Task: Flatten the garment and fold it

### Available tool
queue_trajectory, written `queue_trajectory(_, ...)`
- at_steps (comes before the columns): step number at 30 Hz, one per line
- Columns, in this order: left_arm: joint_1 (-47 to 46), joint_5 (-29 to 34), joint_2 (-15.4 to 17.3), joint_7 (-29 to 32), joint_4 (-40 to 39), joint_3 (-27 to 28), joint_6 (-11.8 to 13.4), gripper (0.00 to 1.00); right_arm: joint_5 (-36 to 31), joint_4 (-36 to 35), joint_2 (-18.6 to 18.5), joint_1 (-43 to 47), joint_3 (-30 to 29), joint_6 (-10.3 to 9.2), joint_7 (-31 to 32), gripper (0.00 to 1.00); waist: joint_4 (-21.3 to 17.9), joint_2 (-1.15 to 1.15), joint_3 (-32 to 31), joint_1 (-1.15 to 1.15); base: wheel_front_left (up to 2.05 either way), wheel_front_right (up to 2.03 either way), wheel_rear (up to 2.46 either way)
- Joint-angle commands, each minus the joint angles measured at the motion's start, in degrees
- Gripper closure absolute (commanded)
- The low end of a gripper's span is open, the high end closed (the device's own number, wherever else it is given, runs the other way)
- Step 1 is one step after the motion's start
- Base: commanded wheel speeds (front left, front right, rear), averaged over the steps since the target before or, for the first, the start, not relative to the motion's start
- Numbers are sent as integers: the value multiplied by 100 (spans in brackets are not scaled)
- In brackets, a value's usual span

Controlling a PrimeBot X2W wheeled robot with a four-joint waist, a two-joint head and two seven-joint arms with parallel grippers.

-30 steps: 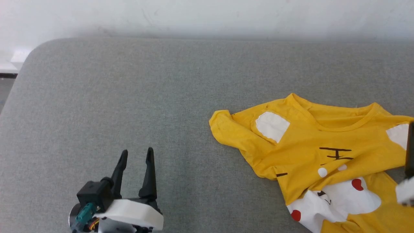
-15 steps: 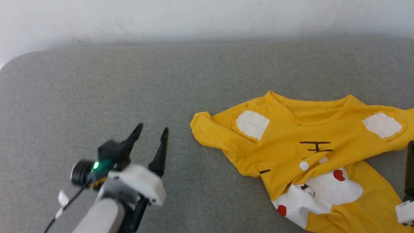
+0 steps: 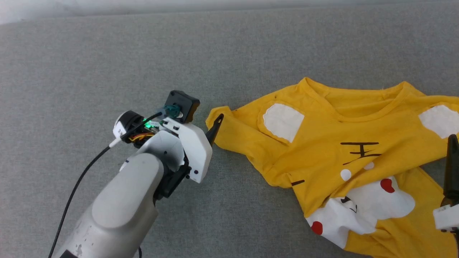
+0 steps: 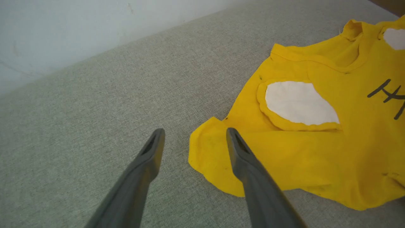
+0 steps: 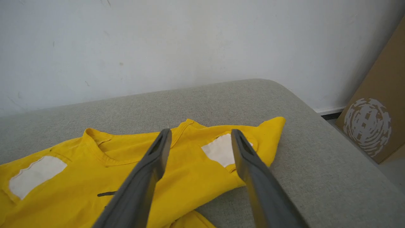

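The garment [image 3: 344, 150], a bright yellow T-shirt with white patches, black strokes and red dots, lies crumpled on the grey cushion [image 3: 107, 64], collar toward the wall. My left gripper [image 3: 214, 125] is open at the tip of the shirt's left sleeve [image 4: 208, 155]. In the left wrist view, one finger [image 4: 246, 161] overlaps the sleeve's edge and the other is over bare cushion; nothing is held. My right gripper [image 3: 452, 147] shows at the right edge over the shirt. The right wrist view has it open [image 5: 201, 133] above the other sleeve [image 5: 269, 136].
A white wall [image 5: 190, 41] runs along the cushion's far side. The cushion's rounded right corner [image 5: 300, 101] drops to the floor beside a brown cardboard box [image 5: 376, 117]. A black cable [image 3: 75, 186] trails from my left wrist. Bare cushion lies left of the shirt.
My left arm has swung forward and right, from the bare cushion to the shirt's left sleeve, its wrist turned. The head camera has tilted down. Both grippers stay open.
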Motion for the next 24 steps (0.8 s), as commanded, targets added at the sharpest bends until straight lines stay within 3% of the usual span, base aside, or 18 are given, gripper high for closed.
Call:
queue_trajectory(1,-163,42,-51,60,156,-55,-65,0,-11,-4,17,-98,17,-11,-29,0,-71,-1,257,-1,0,0,0)
queue_trajectory(10,-542,15,-110,528,756,-255,-250,0,-31,6,17,-213,18,-11,-48,0,-134,-1,515,-1,0,0,0)
queue_trajectory(14,-569,-100,-108,1010,958,-352,-312,0,-25,32,17,-254,52,-11,-57,0,-145,-1,558,-1,0,0,0)
queue_trajectory(15,-544,-186,-123,1199,994,-381,-350,21,-25,41,17,-261,59,-11,-59,0,-145,-1,560,-1,0,0,0)
queue_trajectory(16,-527,-264,-133,1361,997,-409,-388,86,-23,49,17,-266,63,-11,-61,0,-144,-1,560,-1,0,0,0)
queue_trajectory(17,-501,-353,-143,1523,990,-425,-417,100,-21,58,17,-271,66,-11,-62,0,-143,-1,555,-1,0,0,0)
queue_trajectory(20,-428,-548,-110,1896,867,-464,-474,100,-20,90,17,-282,65,-11,-59,0,-135,-1,518,-1,0,0,0)
queue_trajectory(24,-338,-566,-5,1904,620,-438,-406,100,-6,151,17,-278,61,-11,-72,0,-105,-1,396,-1,0,0,0)
